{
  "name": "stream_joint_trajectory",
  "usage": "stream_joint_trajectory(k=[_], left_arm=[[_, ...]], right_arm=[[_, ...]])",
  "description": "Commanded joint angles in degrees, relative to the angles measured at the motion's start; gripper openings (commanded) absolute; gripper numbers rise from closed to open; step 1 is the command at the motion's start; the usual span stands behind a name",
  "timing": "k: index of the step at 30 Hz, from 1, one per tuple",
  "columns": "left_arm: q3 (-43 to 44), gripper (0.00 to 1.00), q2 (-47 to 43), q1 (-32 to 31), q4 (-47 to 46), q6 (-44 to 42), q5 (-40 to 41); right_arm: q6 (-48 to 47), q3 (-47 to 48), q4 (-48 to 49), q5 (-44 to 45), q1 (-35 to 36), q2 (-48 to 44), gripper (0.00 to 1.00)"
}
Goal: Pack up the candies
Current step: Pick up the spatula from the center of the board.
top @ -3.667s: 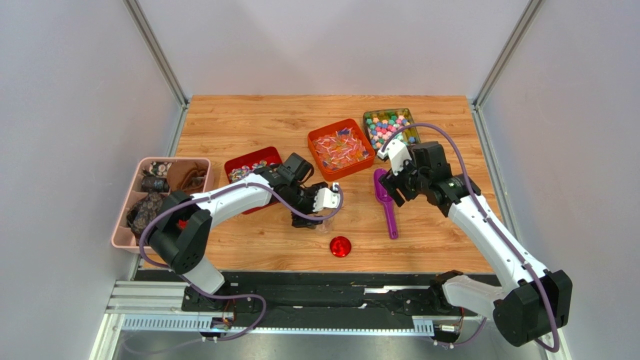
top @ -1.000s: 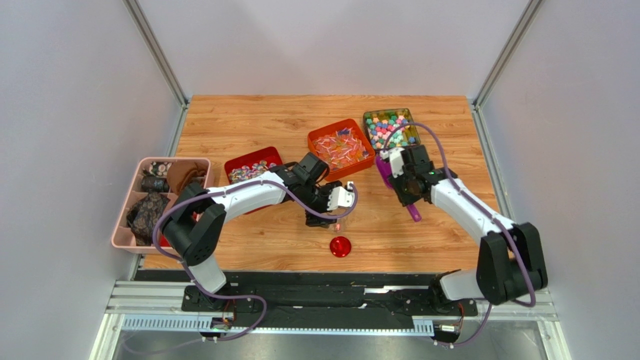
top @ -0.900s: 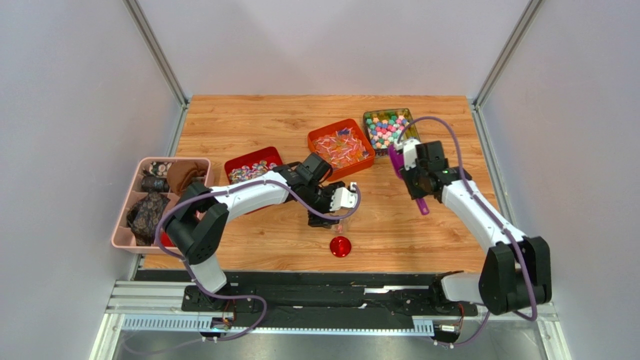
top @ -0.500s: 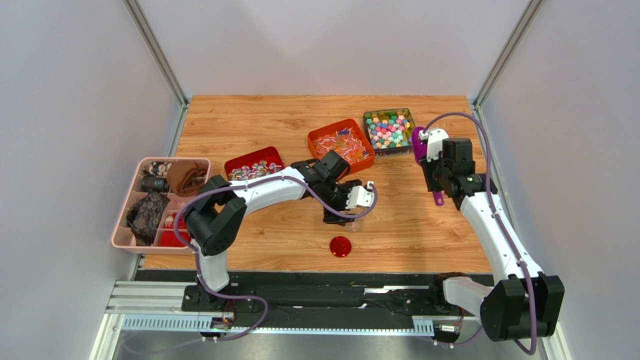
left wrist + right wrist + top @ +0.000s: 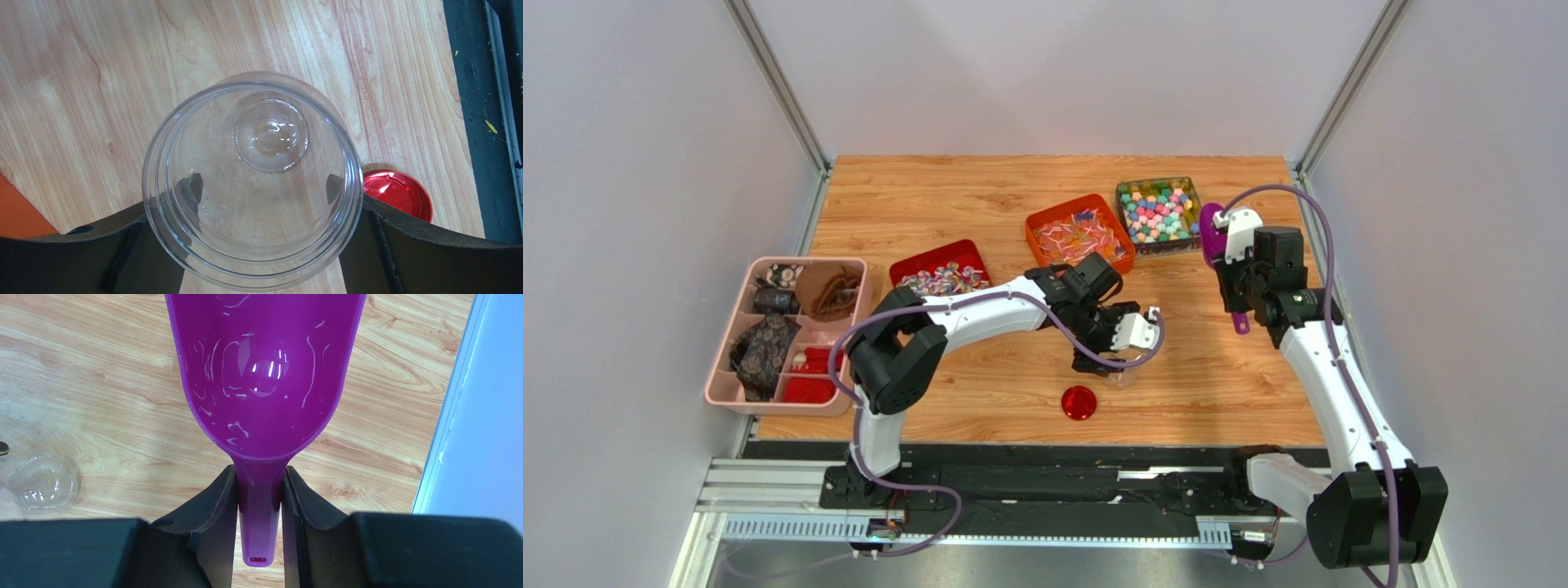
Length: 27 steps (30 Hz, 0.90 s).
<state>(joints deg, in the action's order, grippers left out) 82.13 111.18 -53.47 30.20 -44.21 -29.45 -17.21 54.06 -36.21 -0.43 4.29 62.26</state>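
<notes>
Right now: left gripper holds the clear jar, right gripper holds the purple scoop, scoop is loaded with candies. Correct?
One thing is wrong: the purple scoop is empty. The right wrist view shows its bowl bare. The rest stands: the left gripper is closed around the clear jar, and the right gripper clamps the scoop by its handle.

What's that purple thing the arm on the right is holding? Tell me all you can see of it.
It is a purple scoop of glossy plastic, with a deep rounded bowl narrowing to a short flat handle. The bowl is empty, its inside finely scratched. The right gripper clamps the handle between its two dark fingers; nothing else touches it. It seems held above the wooden table, near its right edge, next to the round candies.
</notes>
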Motion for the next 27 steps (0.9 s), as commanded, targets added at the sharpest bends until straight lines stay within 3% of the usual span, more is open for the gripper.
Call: stream_joint_trajectory(k=[1, 7, 17, 27], left_arm=[[1.9, 0.85, 0.36, -0.32, 0.57, 0.79, -0.17], [1.19, 0.92, -0.34, -0.32, -1.27, 1.84, 2.03], [1.81, 0.94, 0.44, -0.32, -3.56, 4.83, 4.49], [2.95, 0.99, 0.01, -0.4, 0.48, 3.42, -3.59]], right_arm=[[-0.45, 0.43, 1.84, -1.42, -0.43, -1.88, 0.0], [-0.28, -0.19, 2.1, -1.68, -0.34, -1.88, 0.0], [-0.28, -0.98, 2.54, -1.68, -0.51, -2.32, 0.0], [-0.28, -1.77, 3.33, -1.6, -0.43, -2.23, 0.0]])
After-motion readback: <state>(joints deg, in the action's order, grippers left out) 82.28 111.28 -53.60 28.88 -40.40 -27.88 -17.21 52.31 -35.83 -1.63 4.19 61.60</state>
